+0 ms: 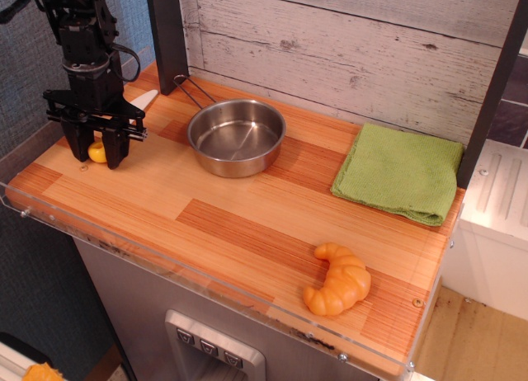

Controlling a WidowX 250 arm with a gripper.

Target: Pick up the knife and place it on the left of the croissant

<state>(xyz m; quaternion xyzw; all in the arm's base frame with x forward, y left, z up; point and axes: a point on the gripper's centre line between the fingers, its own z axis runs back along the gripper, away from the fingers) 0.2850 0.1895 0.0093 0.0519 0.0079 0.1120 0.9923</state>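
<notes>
The knife (pixel 96 152) lies on the wooden counter at the far left, its yellow handle toward the front and its white blade (pixel 146 97) pointing back toward the wall. My gripper (pixel 98 161) stands straight down over the handle. Its two black fingers (pixel 115 148) are closed in against the handle's sides, and the knife still rests on the counter. The orange-yellow croissant (pixel 337 279) lies near the front right edge, far from the gripper.
A steel pan (pixel 236 136) with a wire handle sits just right of the gripper. A folded green cloth (pixel 400 171) lies at the back right. A dark post (pixel 167 35) stands behind the knife. A clear plastic lip (pixel 206 274) edges the counter front.
</notes>
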